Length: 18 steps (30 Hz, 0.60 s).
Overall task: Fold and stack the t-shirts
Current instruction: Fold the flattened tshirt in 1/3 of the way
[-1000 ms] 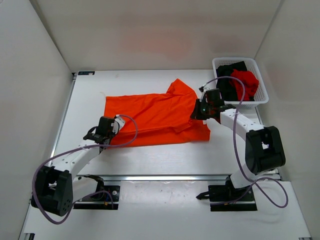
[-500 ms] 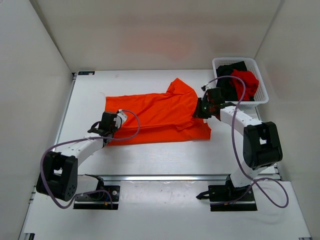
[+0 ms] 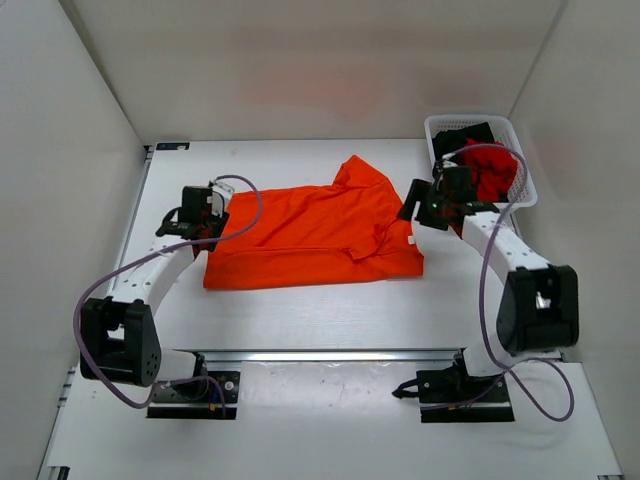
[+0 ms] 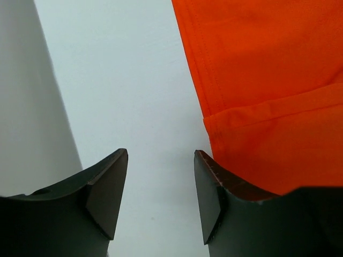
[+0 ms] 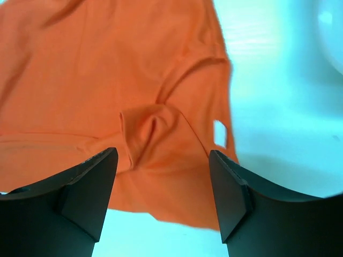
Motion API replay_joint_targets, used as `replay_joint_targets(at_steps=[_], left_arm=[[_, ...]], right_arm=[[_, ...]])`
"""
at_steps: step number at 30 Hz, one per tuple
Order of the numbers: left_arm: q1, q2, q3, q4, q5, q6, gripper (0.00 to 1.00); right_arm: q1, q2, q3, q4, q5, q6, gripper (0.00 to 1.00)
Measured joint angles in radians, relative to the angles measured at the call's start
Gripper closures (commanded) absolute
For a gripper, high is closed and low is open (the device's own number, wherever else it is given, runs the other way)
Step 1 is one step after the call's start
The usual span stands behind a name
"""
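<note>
Right pincer point(image 5: 162, 152) near basket point(image 3: 478, 119) of t-shirts point(image 3: 492, 162)

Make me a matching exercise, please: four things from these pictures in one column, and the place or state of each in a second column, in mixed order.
Things
1. orange t-shirt
2. red t-shirt
3. white basket
4. left fingers

Places or states
A. lying inside the basket
B. open, beside the orange cloth's edge
C. spread on the table
D. standing at the table's far right corner

Pairs: 1-C, 2-A, 3-D, 4-B
</note>
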Motion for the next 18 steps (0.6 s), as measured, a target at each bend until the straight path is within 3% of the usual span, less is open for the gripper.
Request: replay_joint_targets(at_steps=[6, 15, 18], left_arm=[[0.089, 0.004, 0.005, -0.177, 0.164, -0.124, 0.4], [0.139, 0.166, -0.017, -0.255, 0.282, -0.252, 0.43], [0.14, 0.187, -0.017, -0.253, 0.297, -0.271, 0.57]], right_arm=[[-0.063, -0.184, -0.196, -0.027, -0.002, 0.048, 0.34], [-0.091, -0.128, -0.298, -0.058, -0.032, 0.089, 0.34], [-0.087, -0.087, -0.301, -0.046, -0.052, 0.102, 0.36]])
